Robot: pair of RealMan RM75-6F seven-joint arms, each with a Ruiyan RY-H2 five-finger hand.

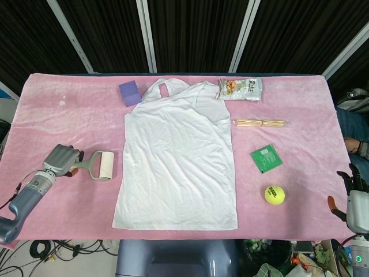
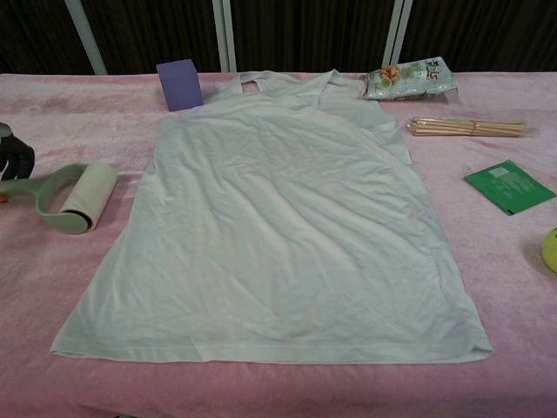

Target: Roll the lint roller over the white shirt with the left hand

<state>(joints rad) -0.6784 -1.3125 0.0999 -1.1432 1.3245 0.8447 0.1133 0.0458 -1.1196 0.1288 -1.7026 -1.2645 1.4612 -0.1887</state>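
While the pale green plastic lint roller with its white paper drum (image 1: pixel 98 165) lies on the pink table cloth (image 1: pixel 69 109), it rests just beside the left edge of the white sleeveless cotton shirt (image 1: pixel 176 161), apart from it. The left hand (image 1: pixel 62 160) is letting go of the roller's handle, drum pointing inboard toward the garment. The step in hand appears to be setting the roller down and releasing it; no rolling contact is evident.

Recommended when rolling: bring the drum onto the shirt's near edge flat, its axis square to the travel, and stroke along the cloth with light, even pressure so the wrinkled fabric does not bunch or drag.

Beyond the hand, on the same side of the shirt, a purple foam block (image 1: pixel 130 92) sits near the collar.

The right hand (image 1: pixel 353 199) hovers at the table's near right corner, fingers apart, holding nothing.
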